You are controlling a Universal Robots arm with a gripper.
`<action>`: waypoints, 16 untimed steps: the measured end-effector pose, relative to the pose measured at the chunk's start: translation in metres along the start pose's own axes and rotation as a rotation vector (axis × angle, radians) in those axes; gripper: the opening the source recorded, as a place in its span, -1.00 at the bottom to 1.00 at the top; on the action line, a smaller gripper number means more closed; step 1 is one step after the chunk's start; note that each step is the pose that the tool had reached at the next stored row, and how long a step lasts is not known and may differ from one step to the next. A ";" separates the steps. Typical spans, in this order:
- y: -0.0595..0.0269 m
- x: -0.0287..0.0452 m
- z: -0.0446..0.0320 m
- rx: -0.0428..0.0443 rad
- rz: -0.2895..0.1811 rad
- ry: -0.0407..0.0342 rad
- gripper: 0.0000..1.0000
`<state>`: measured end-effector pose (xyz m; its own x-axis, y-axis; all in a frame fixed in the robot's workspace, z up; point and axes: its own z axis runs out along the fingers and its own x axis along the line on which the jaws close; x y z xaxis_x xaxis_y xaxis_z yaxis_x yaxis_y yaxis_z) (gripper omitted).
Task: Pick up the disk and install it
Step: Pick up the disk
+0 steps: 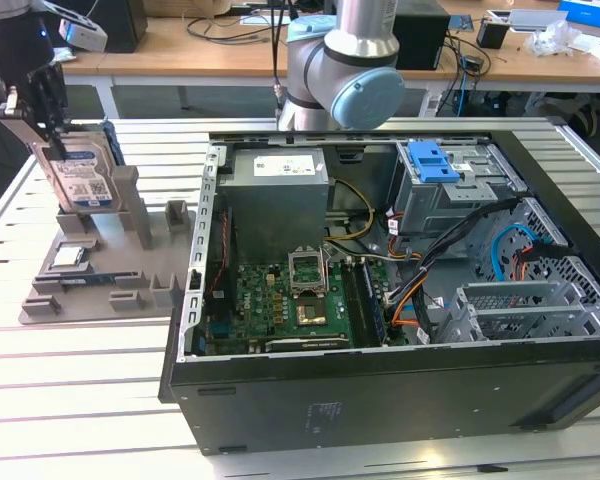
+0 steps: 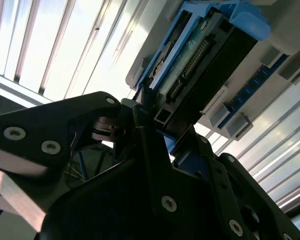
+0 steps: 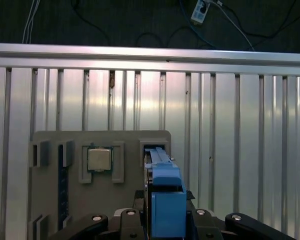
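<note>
The disk [image 1: 80,175] stands on edge at the exterior view's left, silvery with a blue-and-white label and a blue rail frame. Its lower edge is at the slot of the grey fixture [image 1: 90,270]; whether it still sits in the slot I cannot tell. My gripper [image 1: 42,135] comes down from above and is shut on the disk's upper edge. In the first wrist view the disk's blue rail [image 3: 165,200] runs between my fingers down toward the fixture [image 3: 120,210]. In the second wrist view the disk [image 2: 200,60] shows its connector edge beyond my gripper [image 2: 150,115].
A small silver processor chip [image 1: 68,256] lies in a pocket of the fixture. The open computer case [image 1: 380,380] takes up the middle and right, with a power-supply box [image 1: 278,190], motherboard and a drive bay with a blue latch [image 1: 432,160]. The arm's base [image 1: 340,70] stands behind it.
</note>
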<state>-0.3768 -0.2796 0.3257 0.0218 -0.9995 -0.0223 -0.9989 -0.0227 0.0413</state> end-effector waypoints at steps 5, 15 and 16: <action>0.0008 -0.0005 -0.0201 0.0000 0.000 0.0000 -0.27; 0.0013 -0.0007 -0.0303 0.0000 0.000 0.0000 -0.27; 0.0013 -0.0007 -0.0315 0.0001 0.000 0.0000 -0.27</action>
<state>-0.3768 -0.2796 0.3572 0.0218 -0.9995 -0.0223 -0.9989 -0.0227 0.0412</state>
